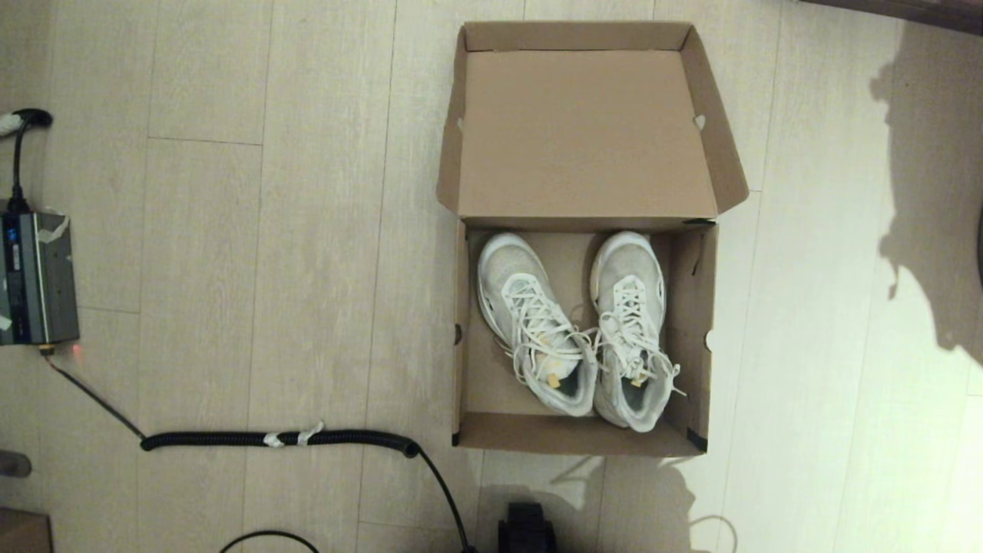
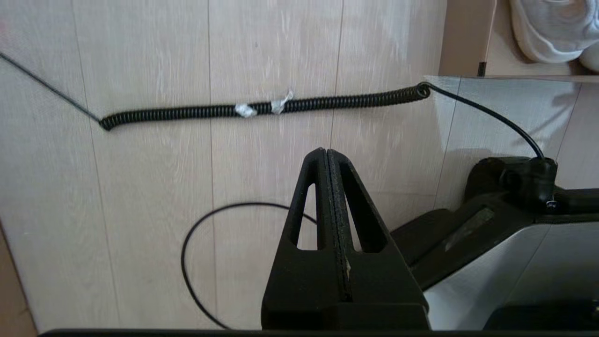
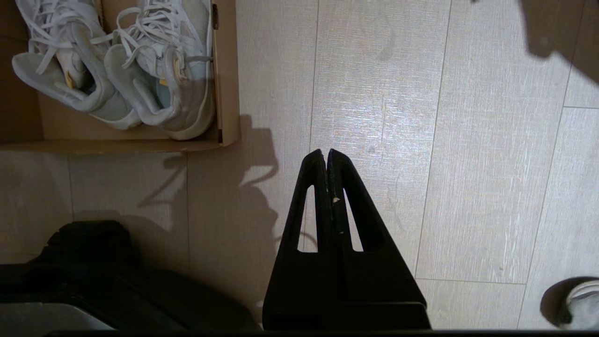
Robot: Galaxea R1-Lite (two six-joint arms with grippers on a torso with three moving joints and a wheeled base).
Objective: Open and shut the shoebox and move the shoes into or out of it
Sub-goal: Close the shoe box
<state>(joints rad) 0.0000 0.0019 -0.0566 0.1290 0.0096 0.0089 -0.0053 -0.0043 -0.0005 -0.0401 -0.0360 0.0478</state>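
The brown cardboard shoebox [image 1: 476, 384] stands open on the floor, its flap lid [image 1: 584, 130] folded back on the far side. Two white sneakers lie side by side inside, toes toward the lid: the left shoe [image 1: 530, 315] and the right shoe [image 1: 633, 322]. The right wrist view shows their heels [image 3: 117, 89] in the box corner [image 3: 227, 117]. My left gripper [image 2: 326, 152] is shut and empty above bare floor left of the box. My right gripper [image 3: 326, 153] is shut and empty above floor right of the box. Neither gripper appears in the head view.
A coiled black cable [image 1: 276, 439] runs along the floor left of the box's near corner, with thin cable loops [image 2: 196, 262] closer to me. A grey device [image 1: 34, 276] sits at the far left. My black base [image 1: 526, 530] is at the near edge.
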